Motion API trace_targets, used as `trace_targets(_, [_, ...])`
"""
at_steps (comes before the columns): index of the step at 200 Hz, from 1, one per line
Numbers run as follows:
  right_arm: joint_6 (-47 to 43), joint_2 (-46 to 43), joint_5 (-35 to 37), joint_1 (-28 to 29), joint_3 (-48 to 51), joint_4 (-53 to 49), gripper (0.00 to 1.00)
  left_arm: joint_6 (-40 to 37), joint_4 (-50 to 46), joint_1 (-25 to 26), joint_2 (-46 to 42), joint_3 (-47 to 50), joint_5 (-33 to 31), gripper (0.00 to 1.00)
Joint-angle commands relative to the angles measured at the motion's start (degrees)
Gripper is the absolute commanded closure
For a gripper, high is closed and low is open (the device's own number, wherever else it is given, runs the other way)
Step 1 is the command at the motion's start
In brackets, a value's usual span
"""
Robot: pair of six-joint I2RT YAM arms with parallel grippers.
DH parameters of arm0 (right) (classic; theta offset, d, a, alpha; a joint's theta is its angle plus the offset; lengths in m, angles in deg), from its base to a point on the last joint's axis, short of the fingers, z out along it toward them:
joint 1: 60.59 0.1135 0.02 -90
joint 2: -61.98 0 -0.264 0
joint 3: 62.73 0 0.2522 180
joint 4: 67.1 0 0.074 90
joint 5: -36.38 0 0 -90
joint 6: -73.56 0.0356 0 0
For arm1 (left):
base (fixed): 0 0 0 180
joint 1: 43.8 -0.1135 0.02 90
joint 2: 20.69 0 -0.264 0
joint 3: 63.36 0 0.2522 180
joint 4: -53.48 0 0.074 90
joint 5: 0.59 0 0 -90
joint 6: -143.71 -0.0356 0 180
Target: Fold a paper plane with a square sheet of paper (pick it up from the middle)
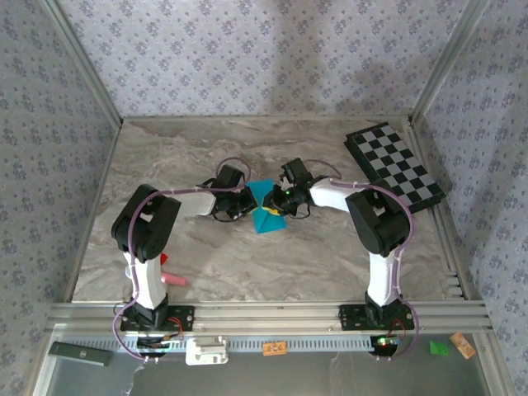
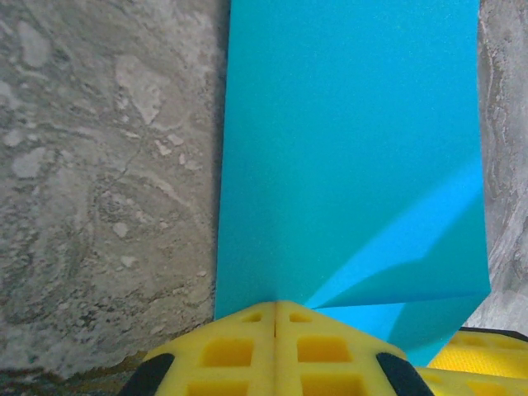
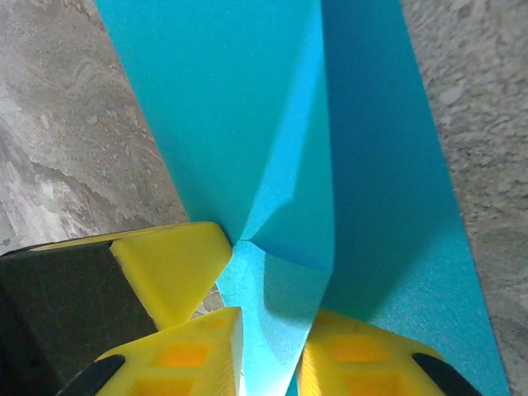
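Mid-table, the square sheet of paper (image 1: 268, 219) lies partly folded between my two arms, one flap lifted off the marble-patterned table (image 1: 247, 272). My left gripper (image 2: 275, 307) has its jaws pressed together on the sheet's near edge. My right gripper (image 3: 268, 334) straddles a raised ridge of paper with its jaws narrowly apart, and I cannot tell whether they actually bite. The risk as I judge it: with both grips this close, any pull in opposing directions could tear the thin sheet or drag the crease off line, and squeezing the ridge off-centre would set a crooked fold
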Motion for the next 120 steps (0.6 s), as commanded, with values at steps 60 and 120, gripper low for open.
trace_targets(60, [-0.64, -2.93, -0.74, -1.56, 2.85, 6.91, 0.98, 0.19, 3.32, -4.58, -10.38, 7.57, 0.67, 0.76])
trace_targets(120, [0.2, -9.46, -11.66, -5.4, 5.41, 23.11, 0.98, 4.83, 19.14, -10.48, -24.15, 18.82, 10.69, 0.26])
